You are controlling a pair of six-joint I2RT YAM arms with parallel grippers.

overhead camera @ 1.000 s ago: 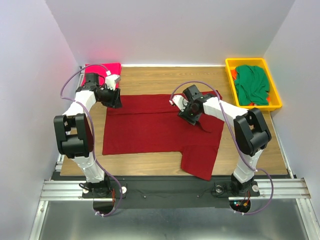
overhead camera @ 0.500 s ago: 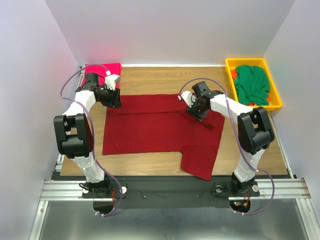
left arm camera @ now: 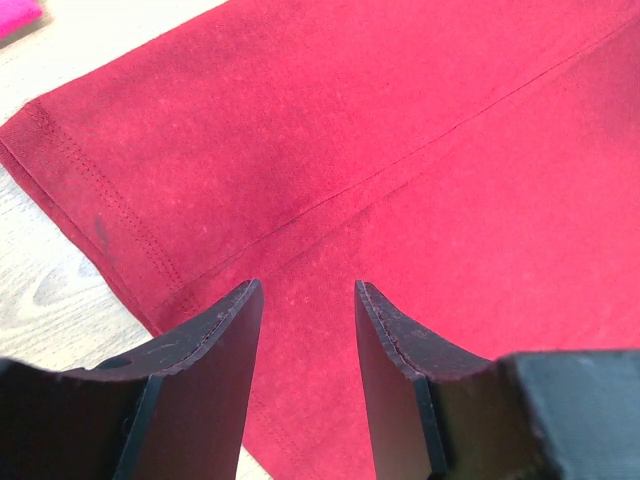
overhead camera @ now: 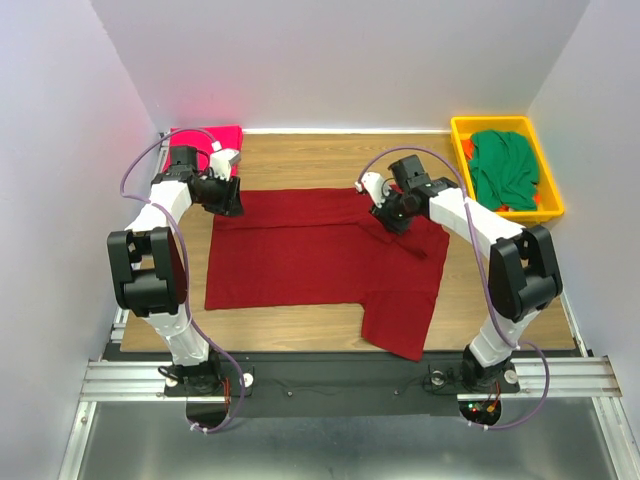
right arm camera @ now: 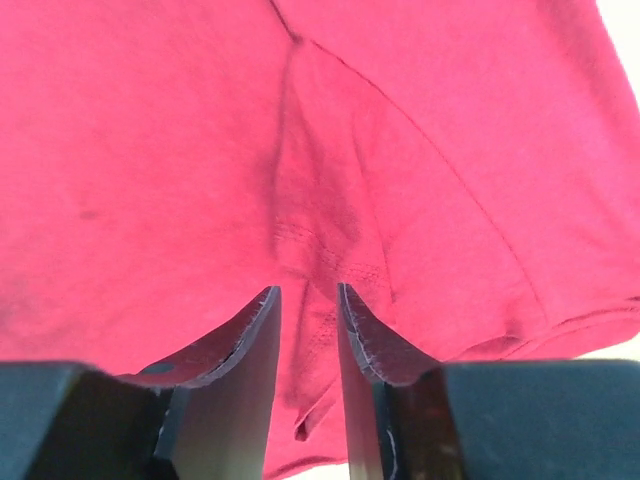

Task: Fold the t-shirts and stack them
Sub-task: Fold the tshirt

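While the maroon t-shirt [overhead camera: 300,260] is lying flat on the table [overhead camera: 300,165], I am noting left gripper [left arm camera: 306,290] jaws apart at its hem, right gripper [right arm camera: 307,290] jaws narrow, holding nothing; a thin pinch could slip.

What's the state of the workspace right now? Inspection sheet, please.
Surface: wooden table, bare around the cloth.
Job's things: maroon t-shirt spread flat mid-table; pink t-shirt folded at far left corner; green t-shirt crumpled in yellow bin.
Clutter: orange bits under the green shirt, unidentifiable.
Grippers: left gripper open over the maroon shirt's hem; right gripper, jaws narrowly apart above it, holding nothing.
Cables: purple cables loop along both arms.
Surroundings: white walls; metal rail at near edge.
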